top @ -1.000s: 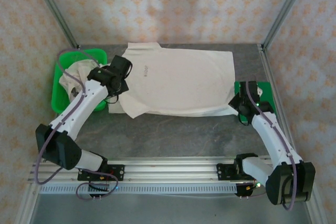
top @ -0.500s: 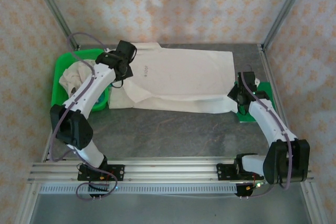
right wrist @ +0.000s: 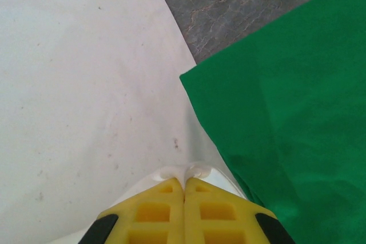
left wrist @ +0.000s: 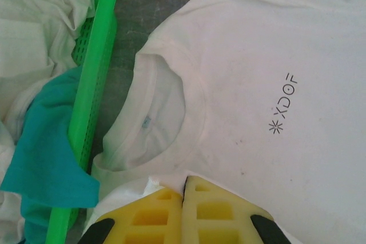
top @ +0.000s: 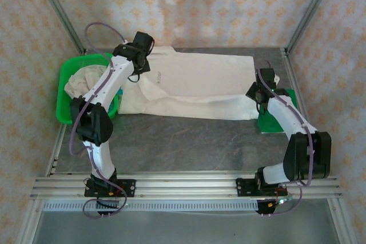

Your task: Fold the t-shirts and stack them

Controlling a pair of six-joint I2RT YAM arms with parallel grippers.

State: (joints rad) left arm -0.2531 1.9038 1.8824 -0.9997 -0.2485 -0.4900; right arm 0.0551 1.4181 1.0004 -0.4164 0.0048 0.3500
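Note:
A cream t-shirt [top: 194, 87] with a small dark chest print [left wrist: 284, 102] lies spread across the grey table, its near edge lifted and folding toward the back. My left gripper [top: 139, 67] is shut on the shirt's fabric near the collar [left wrist: 184, 180]. My right gripper [top: 257, 91] is shut on the hem corner [right wrist: 184, 174] at the shirt's right end, above the flat green mat [right wrist: 286, 101]. More cream shirts [left wrist: 34, 32] and a teal one [left wrist: 48, 141] lie bunched in the green basket [top: 68, 72] at the left.
The green mat [top: 280, 115] lies at the table's right edge, partly under the right arm. Metal frame posts stand at the back corners. Bare grey tabletop [top: 189, 141] stretches between the shirt and the front rail.
Both grippers have moved toward the back, carrying the shirt's near edge up and over the rest. The strip of shirt at the front has widened.

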